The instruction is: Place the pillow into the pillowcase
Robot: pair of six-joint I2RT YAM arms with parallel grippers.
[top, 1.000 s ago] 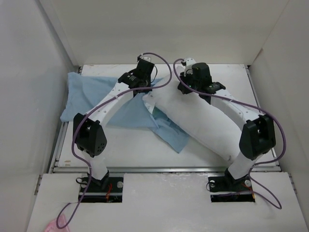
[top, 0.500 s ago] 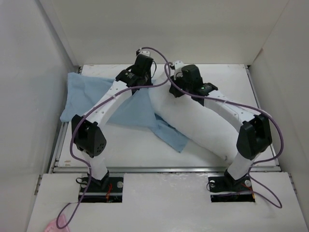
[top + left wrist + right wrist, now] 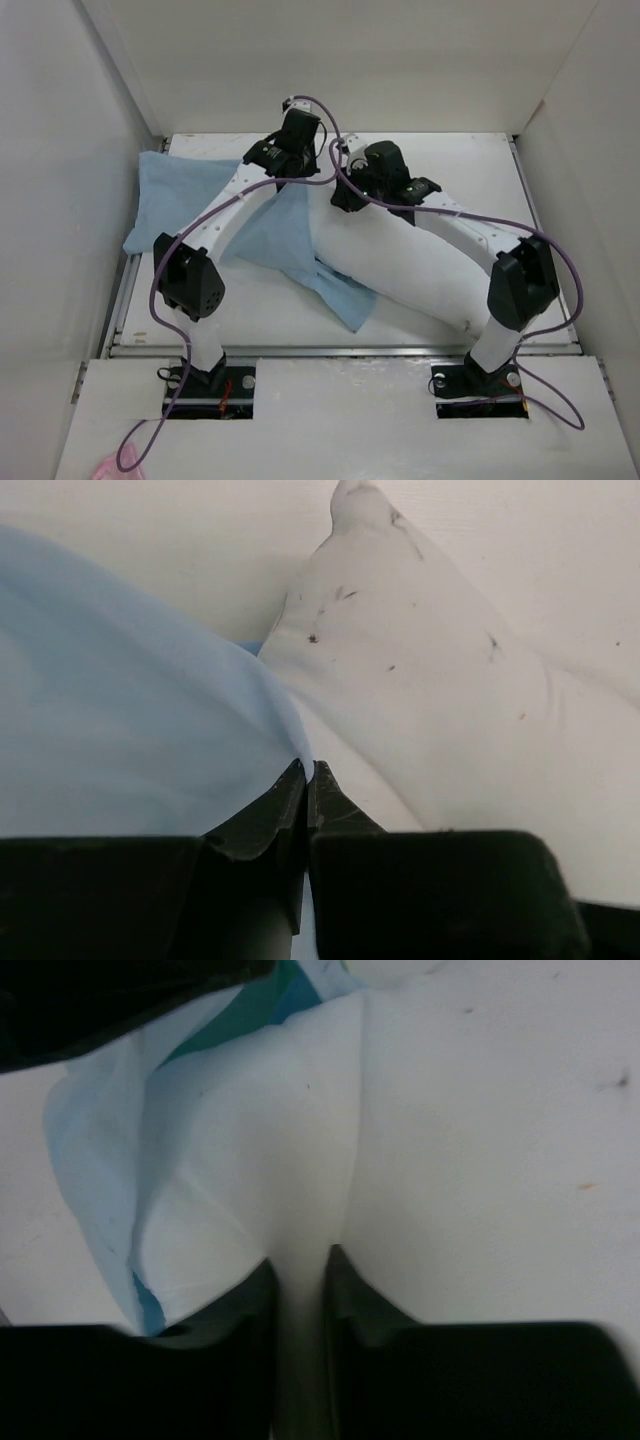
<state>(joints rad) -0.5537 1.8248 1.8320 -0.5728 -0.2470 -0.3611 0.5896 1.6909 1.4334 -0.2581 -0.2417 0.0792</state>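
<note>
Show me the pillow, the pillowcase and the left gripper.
pillow [image 3: 400, 265]: top view, its bare middle.
pillowcase [image 3: 175, 195]: top view, flat far-left part.
left gripper [image 3: 308, 770]: left wrist view, midway between its shut fingertips.

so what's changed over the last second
The right pincer has swung left toward the left pincer, dragging the far end of the pillow with it toward the pillowcase. The case's near flap slid left too. Unchanged: left pincer shut on the pillowcase edge. The right pincer has begun to open around a pillow fold, nothing let go.
</note>
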